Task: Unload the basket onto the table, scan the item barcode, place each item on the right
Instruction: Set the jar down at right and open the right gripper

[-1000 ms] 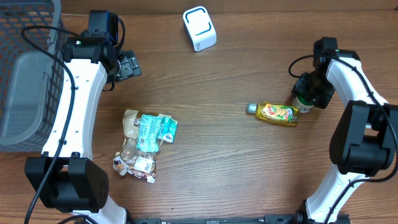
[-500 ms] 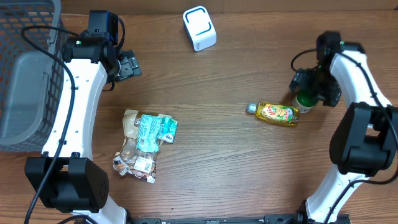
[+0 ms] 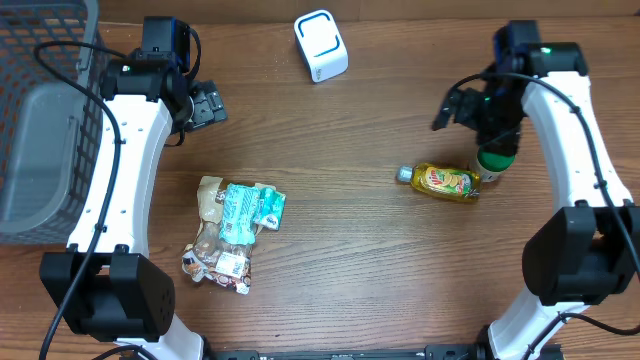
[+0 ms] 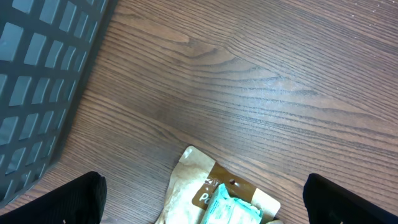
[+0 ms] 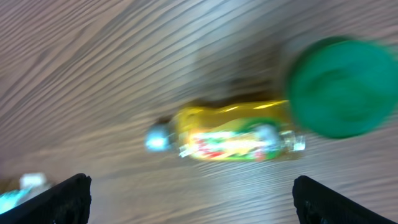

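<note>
The table holds 2 bottles, namely 1 yellow bottle (image 3: 445, 183) lying flat and 1 green-capped bottle (image 3: 490, 164) standing upright, plus 1 white scanner (image 3: 320, 46), 1 grey mesh basket (image 3: 40, 40) and 1 heap of snack packets (image 3: 235, 220) (at least 2, full count unclear).

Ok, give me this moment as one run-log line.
left gripper: open, empty | right gripper: open, empty, above table near yellow bottle | yellow bottle: lying on table beside green-capped bottle | scanner: untouched

Mock shop checkout: white scanner (image 3: 320, 45), grey basket (image 3: 40, 120), snack packets (image 3: 233, 228) on wooden table (image 3: 360, 270).
</note>
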